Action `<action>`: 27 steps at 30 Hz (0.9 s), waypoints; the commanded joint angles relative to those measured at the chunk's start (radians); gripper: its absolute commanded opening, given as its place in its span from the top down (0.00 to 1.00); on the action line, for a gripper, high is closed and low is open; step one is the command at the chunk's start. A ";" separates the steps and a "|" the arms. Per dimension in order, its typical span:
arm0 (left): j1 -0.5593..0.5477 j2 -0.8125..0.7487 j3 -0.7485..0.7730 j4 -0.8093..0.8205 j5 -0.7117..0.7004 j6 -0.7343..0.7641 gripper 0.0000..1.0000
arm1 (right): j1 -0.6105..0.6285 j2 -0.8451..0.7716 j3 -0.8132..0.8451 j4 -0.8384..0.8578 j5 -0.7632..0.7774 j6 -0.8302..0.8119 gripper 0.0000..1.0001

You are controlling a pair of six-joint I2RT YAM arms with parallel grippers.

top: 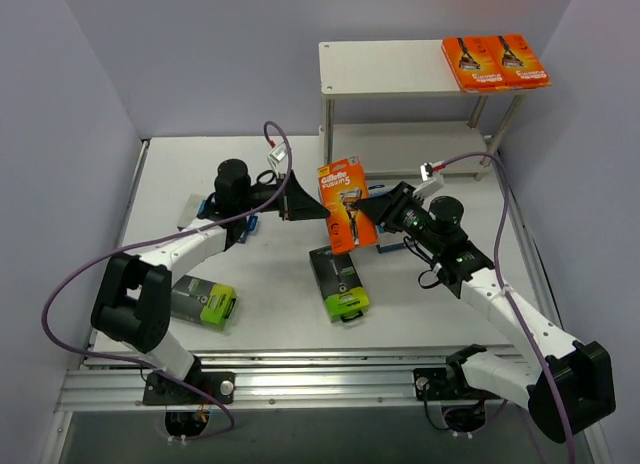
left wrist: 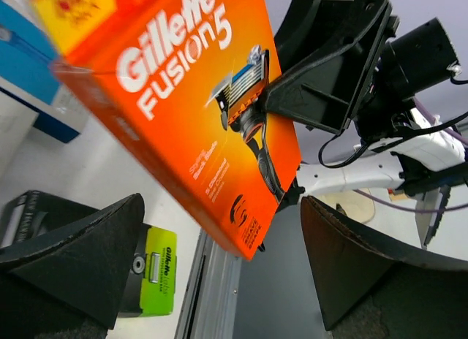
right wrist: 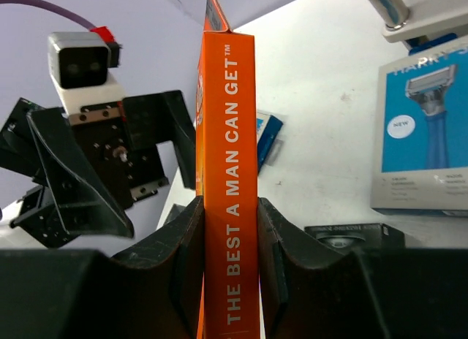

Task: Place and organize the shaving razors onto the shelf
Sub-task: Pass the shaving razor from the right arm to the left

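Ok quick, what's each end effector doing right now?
Left end effector: open, gripping nothing.
Right end effector: closed on the orange razor pack.

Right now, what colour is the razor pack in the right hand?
The pack is orange; the left wrist view shows it best.

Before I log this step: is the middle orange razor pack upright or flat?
Upright: right gripper clamps the orange razor pack edge-on; left gripper open beside it.

A white table [top: 270,324] stands boxed in on three sides by plain lilac-grey walls [top: 230,54], evenly lit with soft shadows. An aluminium rail [top: 330,376] runs along its near edge, above what may be dark floor.
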State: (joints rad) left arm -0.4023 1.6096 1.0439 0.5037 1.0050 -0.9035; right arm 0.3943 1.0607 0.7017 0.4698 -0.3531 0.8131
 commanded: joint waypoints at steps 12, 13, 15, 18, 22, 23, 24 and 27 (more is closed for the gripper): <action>-0.087 0.116 -0.053 0.610 0.076 -0.383 0.49 | 0.113 0.004 -0.034 0.349 0.195 0.071 1.00; -0.084 0.140 -0.056 0.660 0.078 -0.421 0.57 | 0.117 -0.001 -0.034 0.342 0.203 0.067 1.00; -0.075 0.165 -0.054 0.792 0.080 -0.526 0.73 | 0.127 -0.016 -0.044 0.333 0.223 0.055 1.00; -0.055 0.200 -0.053 0.922 0.076 -0.632 0.81 | 0.132 -0.048 -0.063 0.303 0.244 0.040 1.00; -0.020 0.190 -0.050 0.937 0.080 -0.655 0.87 | 0.138 -0.096 -0.093 0.250 0.261 0.012 1.00; -0.010 0.185 -0.047 0.938 0.084 -0.655 0.88 | 0.138 -0.103 -0.099 0.241 0.259 0.008 1.00; -0.003 0.178 -0.045 0.935 0.089 -0.657 0.89 | 0.138 -0.120 -0.105 0.225 0.249 -0.005 1.00; 0.025 0.162 -0.028 0.923 0.119 -0.646 0.95 | 0.138 -0.143 -0.107 0.176 0.217 -0.037 0.99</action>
State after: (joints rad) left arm -0.4572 1.8141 0.9882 1.2655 1.1698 -1.5249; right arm 0.5373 0.9737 0.6029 0.6689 -0.1261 0.8490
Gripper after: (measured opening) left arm 0.359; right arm 0.250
